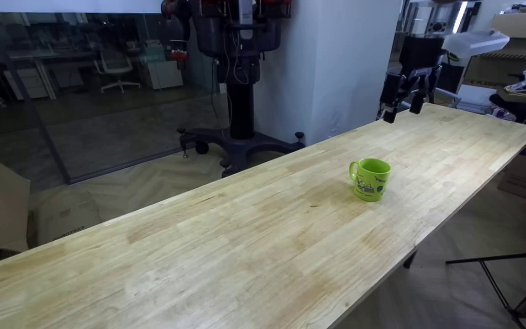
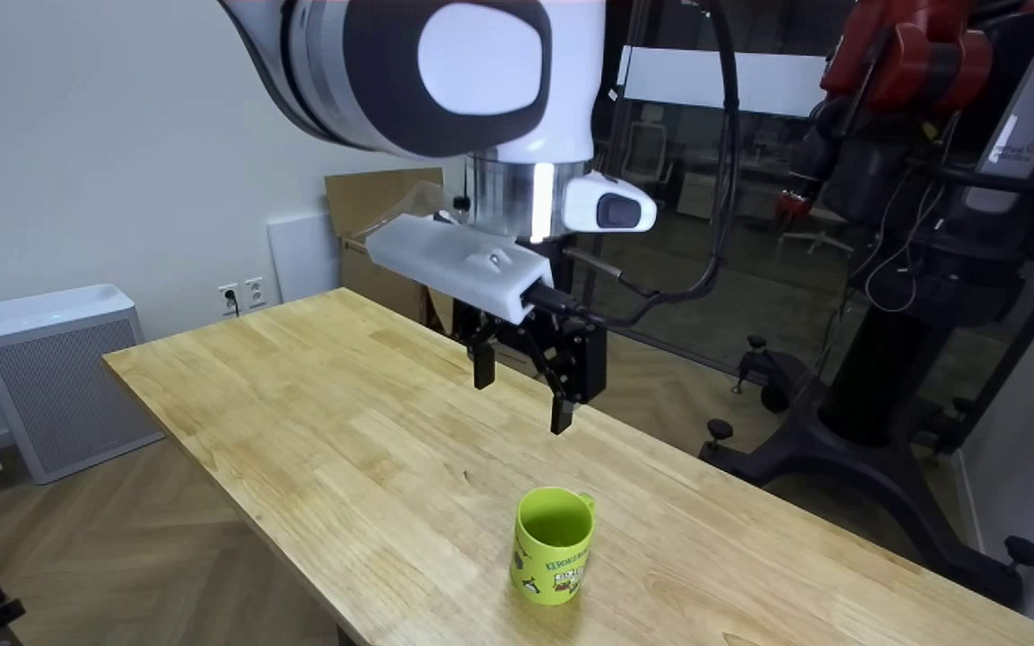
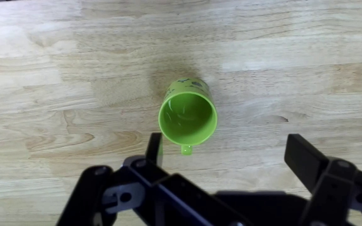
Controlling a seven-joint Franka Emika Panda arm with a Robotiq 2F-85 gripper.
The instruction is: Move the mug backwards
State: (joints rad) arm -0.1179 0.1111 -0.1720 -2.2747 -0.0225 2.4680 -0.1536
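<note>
Black two-fingered metal gripper (image 3: 224, 141), jaws spread wide, nothing held, hangs above the pale rectangular wooden table (image 1: 199, 256), presumably so parted to straddle the glossy lime-green cylindrical mug (image 3: 188, 118), standing upright on that table.

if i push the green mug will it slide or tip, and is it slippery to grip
The lime-green mug stands upright on the wooden tabletop, so a low push would probably slide it, while a high one might tip it. Glossy highlights inside suggest a hard, possibly slippery surface. It looks empty, so it is probably fairly light.
</note>
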